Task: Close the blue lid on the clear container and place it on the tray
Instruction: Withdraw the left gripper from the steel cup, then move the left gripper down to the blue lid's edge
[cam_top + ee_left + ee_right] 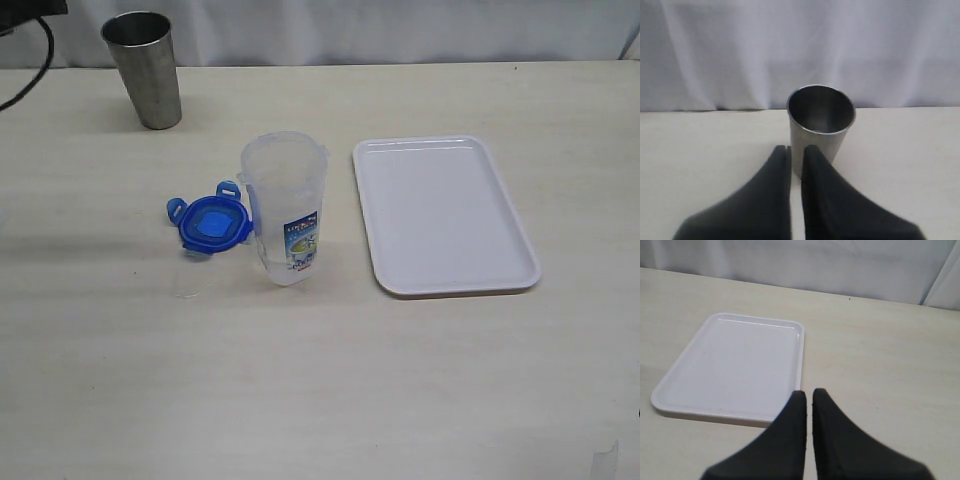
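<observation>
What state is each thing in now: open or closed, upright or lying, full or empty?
Clear container: upright, open, no lid on it.
Blue lid: off the container, lying flat on the table beside it.
Tray: flat, nothing on it.
Metal cup: upright, empty.
Left gripper: jaws shut, holding nothing.
Right gripper: jaws shut, holding nothing.

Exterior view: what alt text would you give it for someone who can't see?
A tall clear container stands open on a table, its blue lid lying just left of it. A white tray lies to its right with nothing on it, and a grey metal cup stands at the far left.
</observation>
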